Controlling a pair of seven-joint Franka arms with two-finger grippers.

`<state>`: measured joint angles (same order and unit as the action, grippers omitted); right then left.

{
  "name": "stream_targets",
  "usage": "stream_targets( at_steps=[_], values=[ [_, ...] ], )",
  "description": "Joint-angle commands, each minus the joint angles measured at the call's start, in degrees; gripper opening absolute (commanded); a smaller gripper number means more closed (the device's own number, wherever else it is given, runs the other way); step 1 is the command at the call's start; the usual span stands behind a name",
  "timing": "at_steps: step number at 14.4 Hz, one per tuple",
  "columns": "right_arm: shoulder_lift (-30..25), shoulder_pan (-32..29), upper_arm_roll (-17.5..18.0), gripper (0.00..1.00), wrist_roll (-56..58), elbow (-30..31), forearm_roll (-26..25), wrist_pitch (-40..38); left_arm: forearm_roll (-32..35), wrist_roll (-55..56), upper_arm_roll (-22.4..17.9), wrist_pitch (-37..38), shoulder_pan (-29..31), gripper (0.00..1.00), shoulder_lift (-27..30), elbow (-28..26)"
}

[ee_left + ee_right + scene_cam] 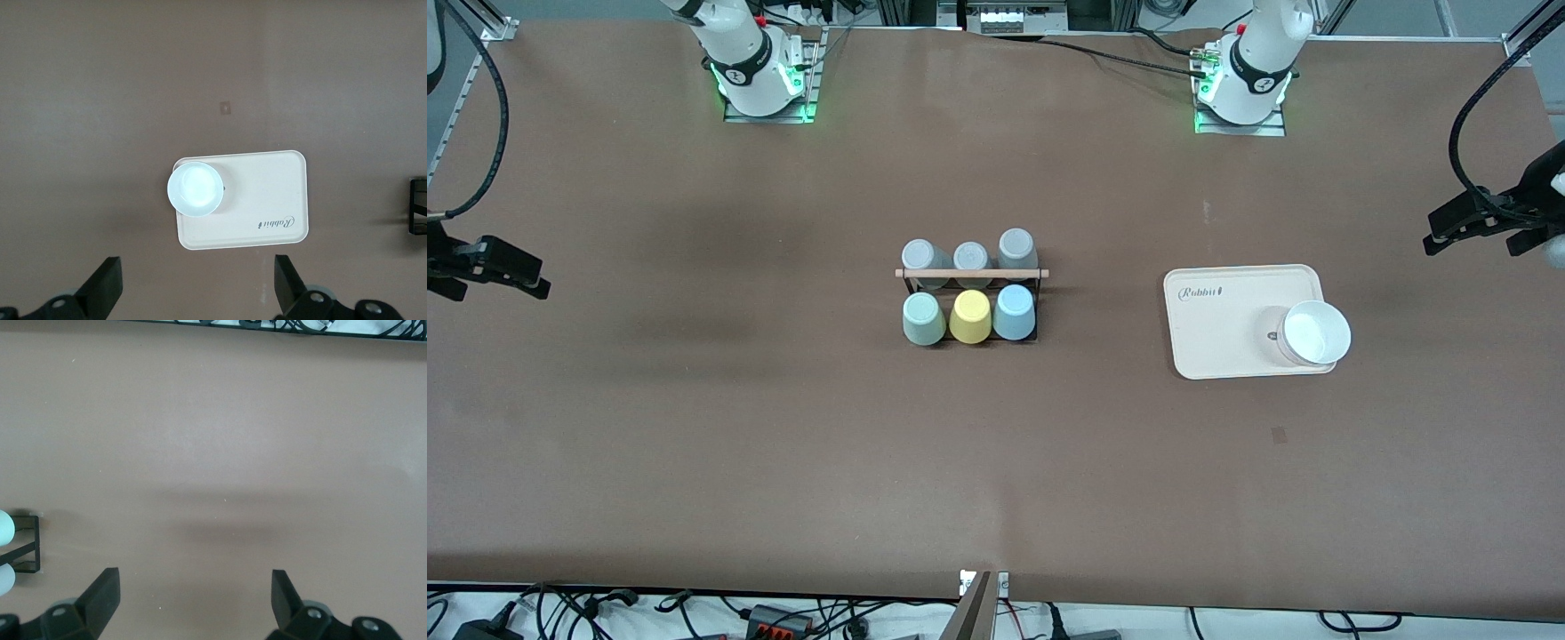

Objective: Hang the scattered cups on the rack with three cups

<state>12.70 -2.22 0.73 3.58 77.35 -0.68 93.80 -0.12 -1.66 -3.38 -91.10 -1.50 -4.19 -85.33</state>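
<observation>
Both tools, left (193, 293) and right (193, 607), hang wide open at the frame's edges, while mint cup (923, 318) and blue cup (1015, 312) sit on the rack (971, 273) mid-counter, roughly equidistant.

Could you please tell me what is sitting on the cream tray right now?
A single white bowl sits upright on the tray, at its corner toward the left arm's end, overhanging the rim. The bowl looks empty. The patch of tray beneath it is hidden.

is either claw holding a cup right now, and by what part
Nothing is held. The left claw hangs open over the table near the tray; the right claw hangs open over bare table well away from the rack.
</observation>
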Motion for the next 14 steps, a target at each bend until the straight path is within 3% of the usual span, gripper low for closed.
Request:
stream_targets(
  at_steps=[1,6,14],
  values=[
    [-9.51,-0.68,0.33,1.0,1.7,14.29,-0.02,6.12,-0.14,-1.33,0.22,0.4,0.36,1.0,-0.64,1.48],
    [-17.34,-0.94,0.33,1.0,1.52,25.12,-0.11,8.68,-0.14,-1.33,0.22,0.4,0.36,1.0,-0.64,1.48],
    [-17.0,-0.94,0.33,1.0,0.73,23.9,0.16,4.9,0.03,-1.42,0.22,0.4,0.36,1.0,-0.64,1.48]
  ],
)
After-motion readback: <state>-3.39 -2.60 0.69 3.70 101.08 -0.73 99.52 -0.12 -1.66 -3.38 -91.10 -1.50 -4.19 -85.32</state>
